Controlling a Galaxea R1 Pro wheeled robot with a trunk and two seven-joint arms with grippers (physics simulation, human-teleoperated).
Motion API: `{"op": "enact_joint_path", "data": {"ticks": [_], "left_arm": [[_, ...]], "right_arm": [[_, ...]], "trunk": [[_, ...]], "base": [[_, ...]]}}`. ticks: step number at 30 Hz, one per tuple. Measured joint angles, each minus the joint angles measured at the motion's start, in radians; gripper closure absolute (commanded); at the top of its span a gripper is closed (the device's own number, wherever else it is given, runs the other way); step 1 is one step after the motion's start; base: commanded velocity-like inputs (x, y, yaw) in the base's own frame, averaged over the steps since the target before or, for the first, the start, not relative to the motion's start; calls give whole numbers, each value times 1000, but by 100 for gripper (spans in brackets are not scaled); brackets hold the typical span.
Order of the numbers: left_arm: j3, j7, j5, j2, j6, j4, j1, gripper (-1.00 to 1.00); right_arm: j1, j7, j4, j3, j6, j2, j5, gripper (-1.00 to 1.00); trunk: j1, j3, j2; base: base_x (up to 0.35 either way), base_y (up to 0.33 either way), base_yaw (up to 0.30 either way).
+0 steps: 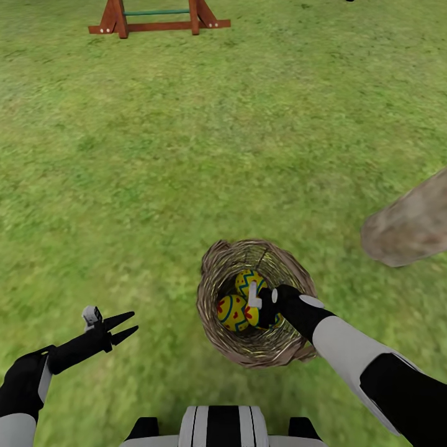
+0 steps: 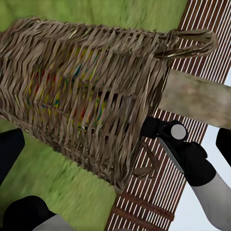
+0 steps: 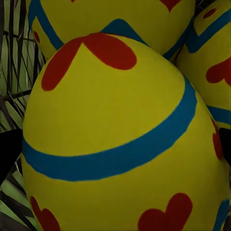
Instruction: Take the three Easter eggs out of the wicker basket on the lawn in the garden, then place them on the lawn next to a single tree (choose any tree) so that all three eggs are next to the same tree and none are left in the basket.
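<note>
Easter eggs [image 1: 233,311] lay inside the wicker basket [image 1: 214,282], which stood upright on the lawn [image 1: 186,155] just in front of the robot. Two eggs showed plainly in the head view, yellow with blue zigzags and red marks; the right wrist view made out three, one egg [image 3: 115,139] close against the camera, with a blue band and red hearts, and two more behind it, touching it. The right pincer [image 1: 257,304] was reached down into the basket's mouth among the eggs; dark finger edges [image 3: 9,154] sat on either side of the near egg, but whether they pressed it I could not tell. The left pincer [image 1: 124,328] hung over bare grass beside the basket, well apart from it, its fingers spread. From the left wrist the basket's woven wall [image 2: 82,91] showed egg colours through the gaps. A pale tree trunk [image 1: 410,226] rose near the basket on the right, and a wooden play set [image 1: 158,18] stood far across the grass.
</note>
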Motion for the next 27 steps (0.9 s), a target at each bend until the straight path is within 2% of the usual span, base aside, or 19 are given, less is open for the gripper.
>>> {"op": "enact_joint_path", "data": {"ticks": [14, 16, 27], "left_arm": [[5, -1, 4, 3, 0, -1, 0, -100], [2, -2, 6, 4, 0, -2, 0, -100], [2, -2, 6, 5, 0, -2, 0, -100]], "right_arm": [[0, 1, -7, 1, 16, 0, -5, 100], [0, -2, 7, -1, 14, -1, 21, 100], [0, -6, 6, -2, 14, -1, 19, 100]], "trunk": [[0, 0, 0], [-7, 6, 14], [-50, 41, 91]], "base": [[0, 0, 0], [0, 0, 0], [0, 0, 0]]}}
